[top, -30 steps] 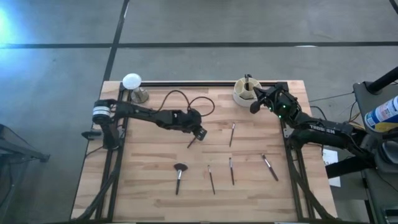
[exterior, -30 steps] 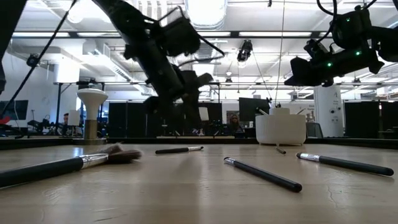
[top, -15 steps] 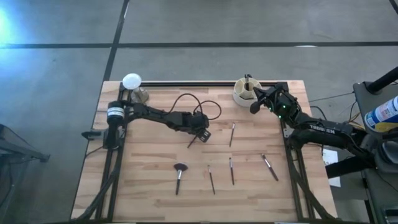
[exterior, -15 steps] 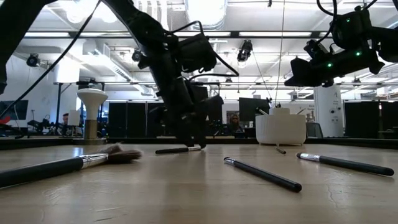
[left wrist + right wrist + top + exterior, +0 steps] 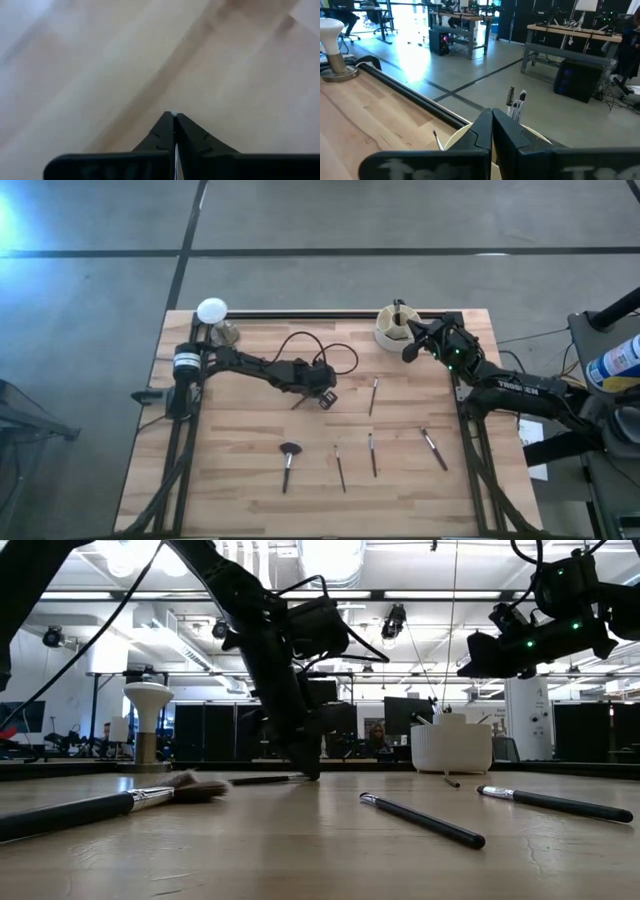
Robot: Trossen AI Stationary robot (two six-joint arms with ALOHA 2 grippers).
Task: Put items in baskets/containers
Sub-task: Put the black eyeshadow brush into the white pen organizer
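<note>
My left gripper is down at the tabletop in the middle of the table, shut at the end of a thin dark makeup brush that lies flat on the wood. My right gripper hovers shut and empty beside the cream-white cup at the far right. The cup stands on its base, with a few brushes upright in it. Several more brushes lie flat on the table: one right of centre, and a fluffy-headed one and three thin ones nearer the front. My left gripper pinches the brush's end that lies toward the table's right, between its two fingertips. The fingers slant steeply down from the table's left. The rest of the brush lies on the wood, stretching away toward the left.
A white disc on a metallic stand stands at the far left corner. A loose black cable loops over the table behind my left arm. A dark rail runs along the table's far edge.
My left gripper has sunk to the tabletop over the brush and shut on its end. The brush has turned: its free end has swung toward the table's left, and it lies more across the table than before. My right arm has kept still.
</note>
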